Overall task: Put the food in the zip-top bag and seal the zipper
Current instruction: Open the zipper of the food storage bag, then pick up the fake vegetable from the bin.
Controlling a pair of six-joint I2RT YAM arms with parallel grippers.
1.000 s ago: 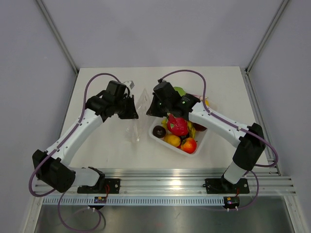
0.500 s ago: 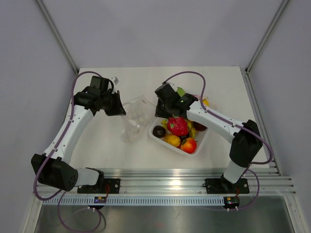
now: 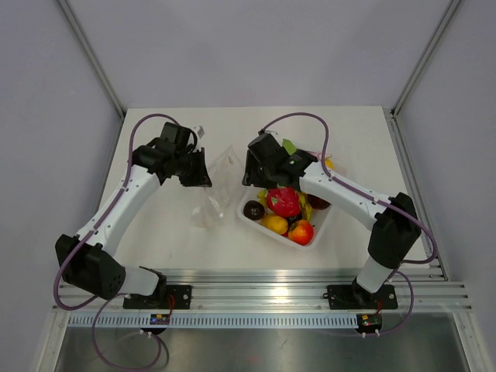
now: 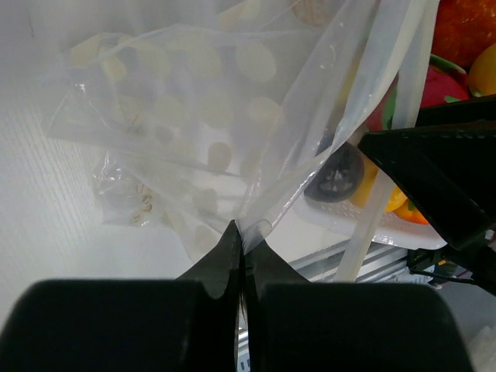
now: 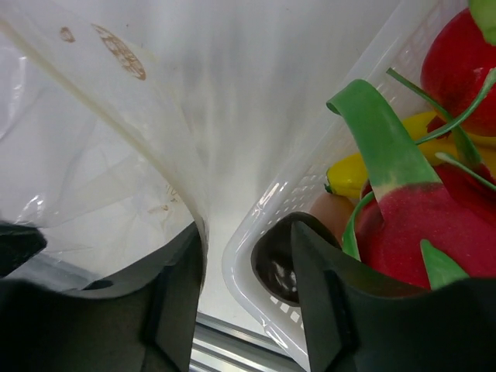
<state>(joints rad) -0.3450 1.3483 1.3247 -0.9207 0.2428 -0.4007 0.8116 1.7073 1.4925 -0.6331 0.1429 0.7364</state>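
Zip-top bag location, overhead view: the bag is held up, crumpled, between the left gripper and the right gripper. It is just beside the white tray on the table. All visible food lies in the tray, with the dragon fruit on top. No coloured piece shows inside the bag.

Left wrist view: the left gripper is clamped tight on a fold of bag film, fingertips pressed together with only plastic between them. The bag fans upward from this pinch. Whether the pinch includes the zipper cannot be determined.

Right wrist view: the right gripper has its jaws apart and clamps nothing. A thicker edge strip of the bag, probably the zipper, runs down to one finger. The tray rim shows below, through the gap between the fingers, with a dark purple fruit behind it.

Likely fault conditions:
- Single-point hold: the thin, slick film may slide out of the left pinch, and the bag would drop.
- Unsupported mouth: with no hold on the right side, the opening may fall flat and block loading.
- Closing the right jaws lower down, at tray height, may trap the tray rim as well as, or instead of, the bag edge. Any lift would then drag the tray and could spill the food.
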